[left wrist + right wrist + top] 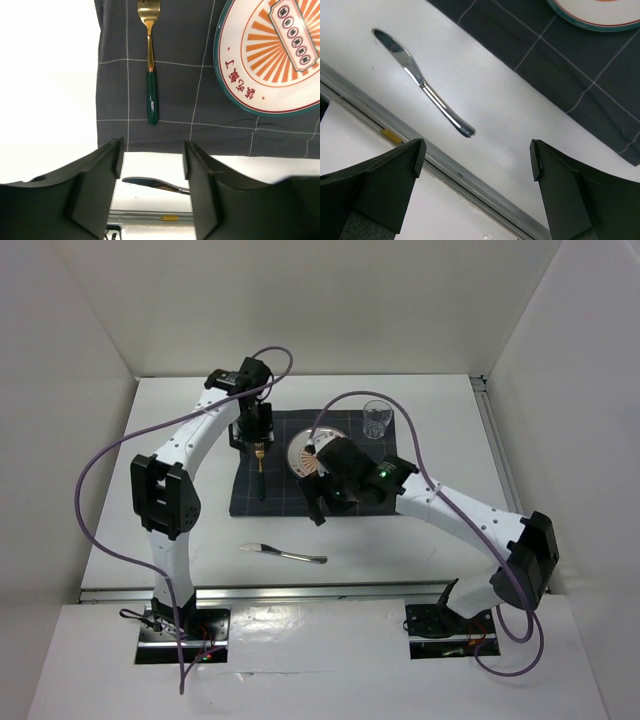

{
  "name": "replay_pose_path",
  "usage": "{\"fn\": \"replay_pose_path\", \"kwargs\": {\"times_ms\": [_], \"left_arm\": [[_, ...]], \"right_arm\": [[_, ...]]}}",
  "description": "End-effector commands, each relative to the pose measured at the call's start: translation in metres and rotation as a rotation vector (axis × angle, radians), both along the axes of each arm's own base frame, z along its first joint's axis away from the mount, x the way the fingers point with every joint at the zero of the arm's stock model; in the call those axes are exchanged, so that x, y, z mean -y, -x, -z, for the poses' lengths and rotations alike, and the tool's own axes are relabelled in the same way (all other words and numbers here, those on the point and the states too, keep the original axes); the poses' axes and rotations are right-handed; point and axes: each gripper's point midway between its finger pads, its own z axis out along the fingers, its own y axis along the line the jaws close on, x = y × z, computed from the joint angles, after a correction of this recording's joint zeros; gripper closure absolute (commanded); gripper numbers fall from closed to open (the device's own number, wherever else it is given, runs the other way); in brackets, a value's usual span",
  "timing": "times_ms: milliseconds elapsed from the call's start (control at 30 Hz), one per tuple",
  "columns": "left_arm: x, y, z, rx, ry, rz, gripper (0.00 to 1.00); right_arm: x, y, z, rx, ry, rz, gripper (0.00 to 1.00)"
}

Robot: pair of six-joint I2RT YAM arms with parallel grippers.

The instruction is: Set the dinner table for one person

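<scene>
Two arms reach out over the large matte white table (450, 410), which fills the floor of the white-walled bay and carries everything I can see. Lying square in the middle of it is a dark grey cloth with thin pale grid lines (285, 490). On the left part of that cloth lies a gold fork with a dark green handle (149, 65), tines pointing to the far side, handle toward the arm bases, beside the plate but apart from it. The round plate with an orange sunburst pattern and a teal rim (270, 55) sits near the middle of the cloth, and from my overhead camera the right arm covers part of it. A clear drinking glass (377, 420) stands upright at the cloth's far right corner. A silver table knife (422, 85) lies off the cloth on the bare table, between the cloth's near edge and the arm bases, its blade end to the left. The left jaws hang above the fork's far end; in the left wrist view I see them apart with nothing between them, the fork lying flat beyond their tips. The right jaws hover over the near edge of the cloth, spread wide and gripping nothing, with the knife in their wrist view. Purple cables (100, 470) loop along both arms.
</scene>
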Motion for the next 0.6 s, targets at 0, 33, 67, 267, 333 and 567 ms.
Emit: {"fn": "replay_pose_path", "kwargs": {"times_ms": [0,33,67,267,333,567], "left_arm": [[-0.010,0.010,-0.006,-0.030,0.034,-0.033,0.36],[-0.009,0.013,0.002,-0.056,0.035,-0.031,0.37],[-0.009,0.018,0.011,-0.081,0.041,-0.038,0.37],[-0.017,0.017,0.005,-0.052,0.083,-0.107,0.39],[-0.024,0.012,-0.009,-0.026,0.096,-0.139,0.39],[-0.045,0.001,-0.079,0.144,0.170,-0.213,0.39]], "right_arm": [[-0.011,-0.008,0.001,0.063,0.002,0.001,0.02],[-0.013,-0.007,0.001,0.063,0.000,0.009,0.02],[-0.014,-0.009,0.001,0.067,0.006,0.015,0.02],[-0.047,0.023,0.025,0.047,0.087,-0.186,0.05],[-0.057,0.039,0.038,0.046,0.115,-0.278,0.07],[-0.076,0.055,0.082,0.027,0.151,-0.383,0.21]]}}
